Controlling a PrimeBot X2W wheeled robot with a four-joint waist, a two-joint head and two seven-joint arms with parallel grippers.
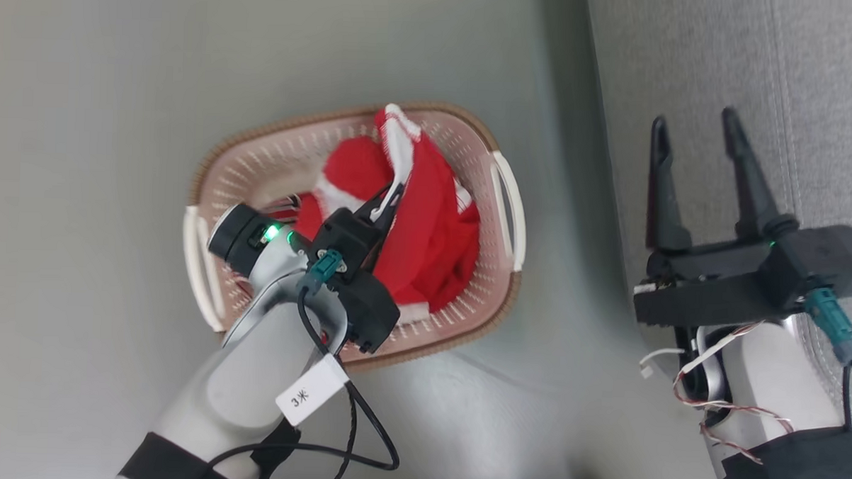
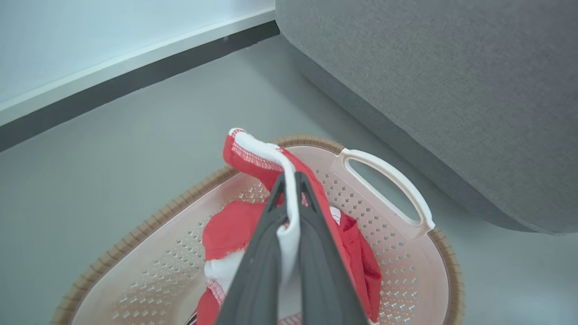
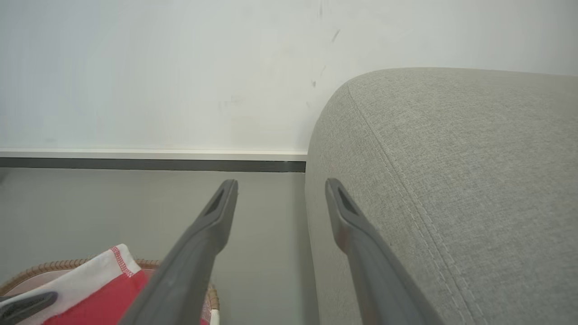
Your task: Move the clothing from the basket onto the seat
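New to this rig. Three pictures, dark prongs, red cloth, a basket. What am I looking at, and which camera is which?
It is a wheeled two-armed robot; each arm ends in a gripper with two long dark fingers. The head view looks down from the robot's head. The other two come from cameras on each wrist, looking along that gripper's fingers.

On the grey floor stands a cream perforated plastic laundry basket with a brown rim, holding red sports clothing with white trim. Beside it is a large grey woven-fabric sofa.

The left gripper is shut on a white-trimmed edge of the clothing, above the basket. The right gripper is open and holds nothing, at the sofa's edge.
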